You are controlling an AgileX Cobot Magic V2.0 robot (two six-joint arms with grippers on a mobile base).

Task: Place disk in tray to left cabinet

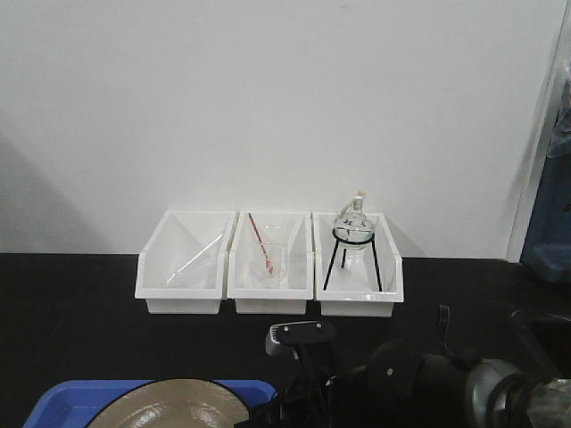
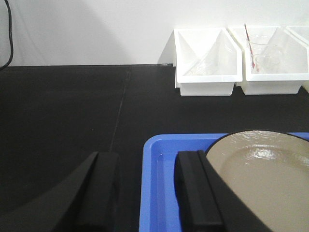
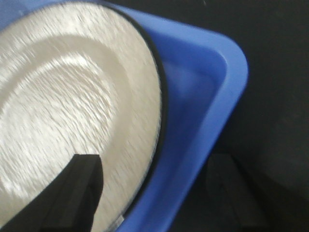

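I see the disk [image 1: 169, 406] lying flat inside the tray [image 1: 53, 401] at the near edge of the desk [image 1: 80, 312]. Its tan face is glossy and it fills most of the blue basin.

On the left wrist view, the disk [image 2: 260, 179] sits toward the tray's right. A strip of bare blue floor shows between it and the tray's [image 2: 154, 183] left wall. My left gripper [image 2: 145, 159] is spread wide, and in this view that wall shows between its fingers. One finger [image 2: 101, 193] shows against the desk, and the other [image 2: 193, 193] against the tray, just beside the disk's black rim. I cannot tell whether either finger touches anything, and nothing is clamped.

The right wrist view is blurred. My right gripper [image 3: 154, 179] also stands wide apart with nothing in its hold. One finger [image 3: 82, 193] hangs over the disk [image 3: 72, 96], the other [image 3: 227, 188] is beyond the tray [image 3: 217, 96] over the desk, and the disk's edge and the tray wall lie between them.

Farther back, three white bins [image 1: 269, 294] stand side by side against the wall [image 1: 268, 89]. The middle one holds a beaker [image 1: 268, 259], and the right one holds a flask [image 1: 354, 225] on a black stand.
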